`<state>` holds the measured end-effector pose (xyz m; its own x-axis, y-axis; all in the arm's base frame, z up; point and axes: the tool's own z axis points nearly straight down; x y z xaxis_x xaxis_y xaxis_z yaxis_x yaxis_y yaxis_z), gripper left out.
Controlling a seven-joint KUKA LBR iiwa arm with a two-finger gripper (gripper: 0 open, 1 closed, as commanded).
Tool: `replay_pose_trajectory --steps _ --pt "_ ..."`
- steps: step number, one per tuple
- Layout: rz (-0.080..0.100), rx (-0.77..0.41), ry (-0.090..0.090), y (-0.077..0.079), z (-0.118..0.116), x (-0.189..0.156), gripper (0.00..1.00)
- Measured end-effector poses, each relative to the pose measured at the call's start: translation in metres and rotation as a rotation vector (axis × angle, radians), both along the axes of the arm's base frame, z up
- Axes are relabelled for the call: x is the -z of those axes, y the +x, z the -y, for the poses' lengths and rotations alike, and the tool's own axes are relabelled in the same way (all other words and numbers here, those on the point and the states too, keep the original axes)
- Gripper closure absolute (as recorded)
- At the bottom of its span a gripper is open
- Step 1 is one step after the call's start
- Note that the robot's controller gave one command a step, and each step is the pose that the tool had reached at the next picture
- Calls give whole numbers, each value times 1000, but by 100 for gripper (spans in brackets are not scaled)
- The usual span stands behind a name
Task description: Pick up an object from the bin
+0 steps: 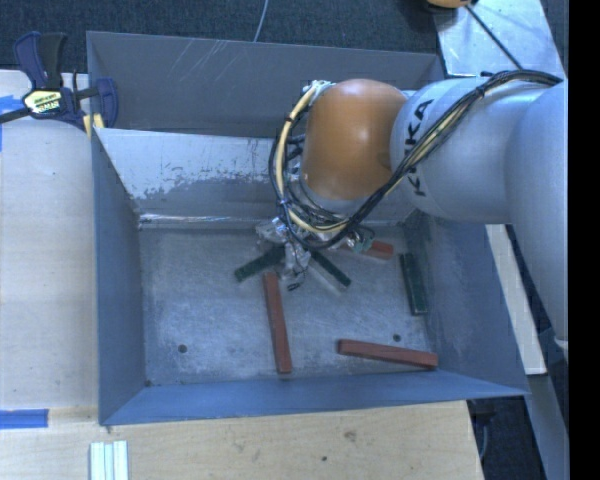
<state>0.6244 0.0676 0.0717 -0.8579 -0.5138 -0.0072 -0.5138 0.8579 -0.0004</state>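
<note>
1. Arm. The arm (480, 158) enters from the view's right and bends down into the bin (115, 268). An orange cover (350, 143) sits on the wrist, with cables (282, 173) looped round the cover's left side in the view.

2. Gripper. The gripper (293, 260) is low over the bin floor, near the middle and closer to the back wall than to the front wall. Its open or closed state cannot be determined, because the wrist and cables hide most of it. Whether it holds anything cannot be determined either.

3. Nearest items. 2 dark sticks lie at the gripper. From the gripper tip, dark stick A (256, 266) runs toward the view's left, sloping slightly to the front. From the same tip, dark stick B (332, 271) runs toward the view's right and front. Their inner ends meet under the gripper, and contact there cannot be resolved. Just in front of the tip, brown stick 1 (276, 323) begins and runs toward the front wall, flat on the floor.

4. Other items. A small red piece (381, 251) lies to the view's right of the gripper, near the lower edge of the cables. Farther right, a dark bar (413, 283) lies beside the right wall, running front to back. Well apart from the gripper, toward the front right, brown stick 2 (387, 353) lies near the front wall, running nearly across the bin.
</note>
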Motion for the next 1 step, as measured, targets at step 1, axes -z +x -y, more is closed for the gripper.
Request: replay_pose_trajectory --steps 1 --pt "2 17 -3 -32 36 -165 100"
